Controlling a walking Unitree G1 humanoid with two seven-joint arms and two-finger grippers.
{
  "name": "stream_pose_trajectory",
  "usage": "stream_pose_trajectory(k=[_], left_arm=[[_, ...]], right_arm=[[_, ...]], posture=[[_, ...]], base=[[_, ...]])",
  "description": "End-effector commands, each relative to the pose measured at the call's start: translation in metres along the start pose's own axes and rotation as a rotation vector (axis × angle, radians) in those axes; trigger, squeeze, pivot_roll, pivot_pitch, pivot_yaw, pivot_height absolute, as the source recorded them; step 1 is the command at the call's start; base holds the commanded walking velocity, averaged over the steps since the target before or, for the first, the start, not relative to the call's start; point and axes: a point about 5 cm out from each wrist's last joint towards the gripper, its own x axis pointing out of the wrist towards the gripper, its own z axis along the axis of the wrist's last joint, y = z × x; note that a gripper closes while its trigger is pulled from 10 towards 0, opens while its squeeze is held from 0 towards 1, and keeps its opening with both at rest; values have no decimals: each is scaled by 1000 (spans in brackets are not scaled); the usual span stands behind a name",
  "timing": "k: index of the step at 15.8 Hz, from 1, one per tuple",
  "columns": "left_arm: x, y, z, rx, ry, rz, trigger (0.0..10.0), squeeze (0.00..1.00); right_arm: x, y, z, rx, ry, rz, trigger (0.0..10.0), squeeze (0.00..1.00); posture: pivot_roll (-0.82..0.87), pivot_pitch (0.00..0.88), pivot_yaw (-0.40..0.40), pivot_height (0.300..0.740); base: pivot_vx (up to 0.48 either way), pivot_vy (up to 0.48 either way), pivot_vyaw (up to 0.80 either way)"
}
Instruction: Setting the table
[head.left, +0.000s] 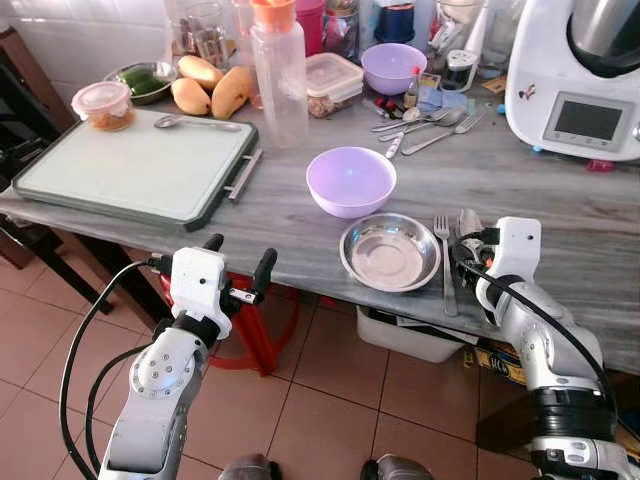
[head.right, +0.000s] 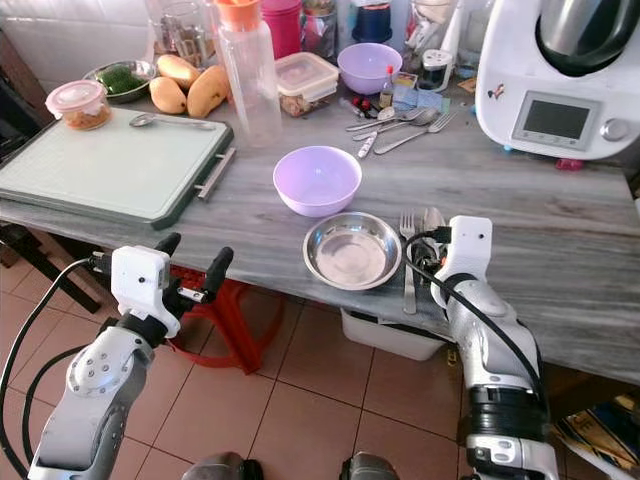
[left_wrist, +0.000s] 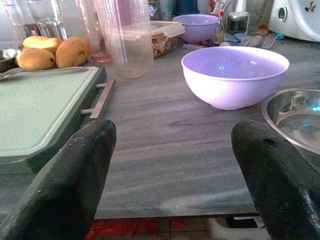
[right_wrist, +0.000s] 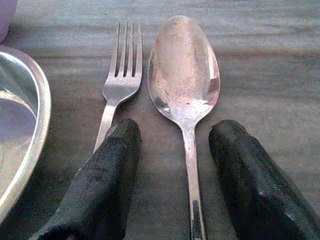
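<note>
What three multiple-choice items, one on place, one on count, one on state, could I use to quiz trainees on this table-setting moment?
1. Where does the silver metal fork lie?
A. Between the round steel dish and the silver metal spoon
B. On the pale green cutting board
C. Inside the lilac bowl

2. How many lilac plastic bowls stand on the grey marble table?
A. One
B. Two
C. Four

3. How is the right gripper?
A. Shut on the fork
B. Open, fingers either side of the spoon's handle
C. Lifting the steel dish

Answers: 1 A, the right wrist view shows the dish's rim, fork and spoon side by side. 2 B, a near bowl and a far bowl. 3 B, both black fingers stand apart from the handle.
</note>
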Motion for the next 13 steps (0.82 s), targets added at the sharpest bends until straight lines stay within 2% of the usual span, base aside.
stream_pose_trajectory(k=[1,2,3,4,5,6,8,9,13], left_arm=[[2,1,-1,11,5,3,10000,0],[2,0,-1,11,5,2,10000,0],[2,0,-1,12,5,1,10000,0],[2,0,-1,12,4,1,10000,0],[2,0,-1,12,3,1,10000,0],[2,0,-1,12,3,2,10000,0],[2,0,-1,12,2,3,10000,0],[2,0,-1,12,1,4,10000,0],[2,0,-1,13,1,4,10000,0]], right_arm=[[-1,-3,-20,15,93,-23,10000,957],[-1,-4,-22,17,103,-21,8824,600],[-1,-4,-23,21,108,-22,7255,412],[-1,-4,-24,23,112,-24,5412,129],[-2,-5,-24,23,117,-26,3490,0],[-2,-5,-25,22,121,-29,588,0],[-2,-9,-29,16,139,-46,510,0],[-3,-11,-31,21,154,-62,0,0],[-4,-14,-36,46,179,-94,0,0]], posture=[[20,39,65,740],[21,37,65,740],[21,37,65,740],[21,37,64,740],[22,37,63,740],[22,36,62,740],[23,35,62,740],[23,34,60,740],[23,32,60,740]], base=[[0,0,0],[0,0,0],[0,0,0],[0,0,0],[0,0,0],[0,0,0],[0,0,0],[0,0,0],[0,0,0]])
